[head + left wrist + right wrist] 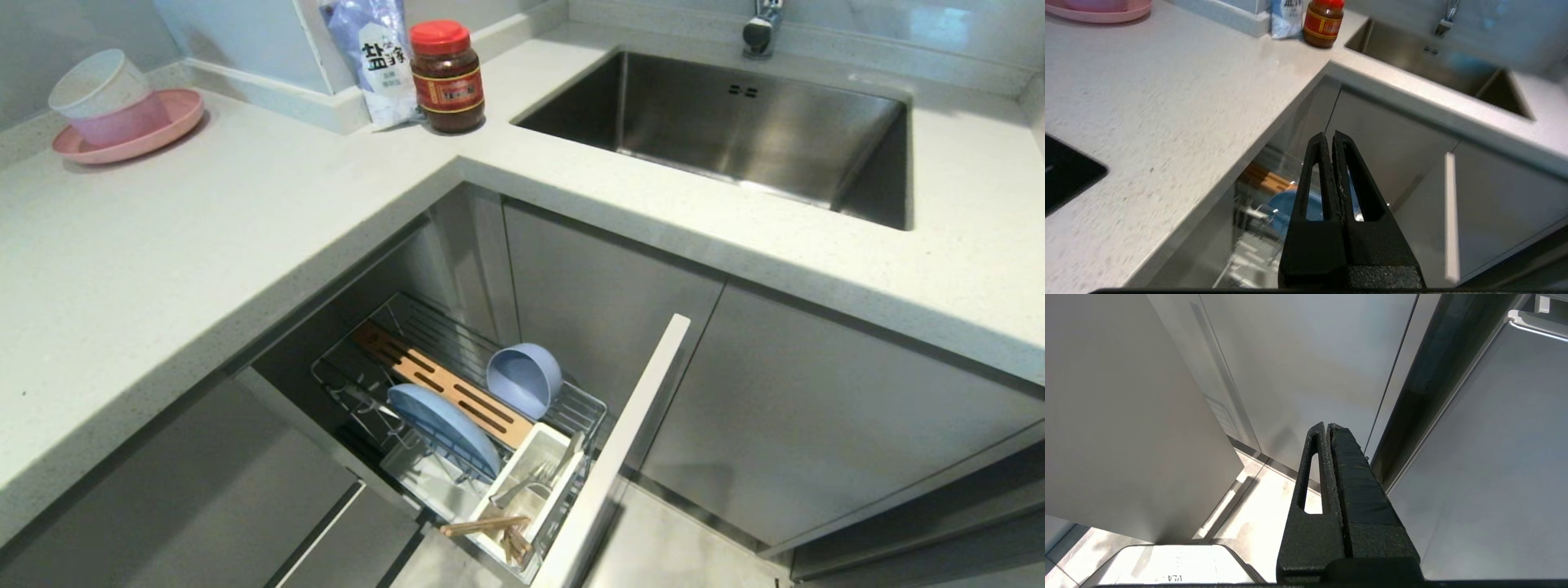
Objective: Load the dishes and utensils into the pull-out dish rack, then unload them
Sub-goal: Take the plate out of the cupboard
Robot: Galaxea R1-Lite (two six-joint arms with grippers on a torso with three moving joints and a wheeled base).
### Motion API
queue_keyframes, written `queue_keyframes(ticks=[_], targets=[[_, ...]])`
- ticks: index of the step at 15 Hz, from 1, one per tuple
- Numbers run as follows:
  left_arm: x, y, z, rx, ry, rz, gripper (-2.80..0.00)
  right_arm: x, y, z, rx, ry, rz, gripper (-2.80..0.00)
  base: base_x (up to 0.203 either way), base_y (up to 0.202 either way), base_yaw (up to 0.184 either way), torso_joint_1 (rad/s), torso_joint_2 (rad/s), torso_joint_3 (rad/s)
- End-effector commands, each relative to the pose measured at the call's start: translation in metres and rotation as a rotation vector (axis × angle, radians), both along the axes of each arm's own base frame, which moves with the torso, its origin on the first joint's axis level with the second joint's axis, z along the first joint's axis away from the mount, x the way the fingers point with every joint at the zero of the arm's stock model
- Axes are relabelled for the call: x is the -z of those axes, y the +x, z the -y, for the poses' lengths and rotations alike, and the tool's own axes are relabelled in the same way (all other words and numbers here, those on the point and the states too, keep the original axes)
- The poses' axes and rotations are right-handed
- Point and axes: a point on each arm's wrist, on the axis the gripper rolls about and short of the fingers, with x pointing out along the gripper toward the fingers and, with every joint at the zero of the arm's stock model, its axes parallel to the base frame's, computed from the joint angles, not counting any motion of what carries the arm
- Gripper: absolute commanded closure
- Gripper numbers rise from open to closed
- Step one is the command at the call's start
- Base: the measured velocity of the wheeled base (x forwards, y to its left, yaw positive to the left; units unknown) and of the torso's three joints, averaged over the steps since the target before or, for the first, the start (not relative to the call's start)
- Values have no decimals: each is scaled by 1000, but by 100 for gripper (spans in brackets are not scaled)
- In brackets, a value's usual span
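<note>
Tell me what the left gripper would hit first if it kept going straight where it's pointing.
Probably the flat grey cabinet door under the speckled white countertop: the shut left gripper has its tips lined up with it, above the pulled-out rack. Depth is unclear.

My head camera looks steeply down on the counter corner, with the sink [759, 131] at upper right and the pull-out dish rack [457, 408] at lower centre, seen from some way off. My left wrist camera sits lower and nearer, facing the same corner past its left gripper [1329, 134]; both views share the sauce jar [446, 77], sink and rack, though the rack looks blurred there. My right wrist camera faces cabinet fronts [1310, 367] and floor, close in, probably sharing nothing.
</note>
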Motion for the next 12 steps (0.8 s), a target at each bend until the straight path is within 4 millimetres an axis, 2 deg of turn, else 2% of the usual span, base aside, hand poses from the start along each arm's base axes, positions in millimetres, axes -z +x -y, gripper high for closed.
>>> queue_keyframes(ticks=[1,3,10,12], targets=[[34,-15,-3,10,62,40,0,0,0,0,0,0,3,0,0,0,0,0,0,0],[58,-9,-3,-22,76,10,0,0,0,0,0,0,3,0,0,0,0,0,0,0],[162,52,-6,-209,212,-27,0,0,0,0,1,0,3,0,0,0,0,0,0,0],[172,55,-7,-241,213,-61,0,0,0,0,1,0,3,0,0,0,0,0,0,0]])
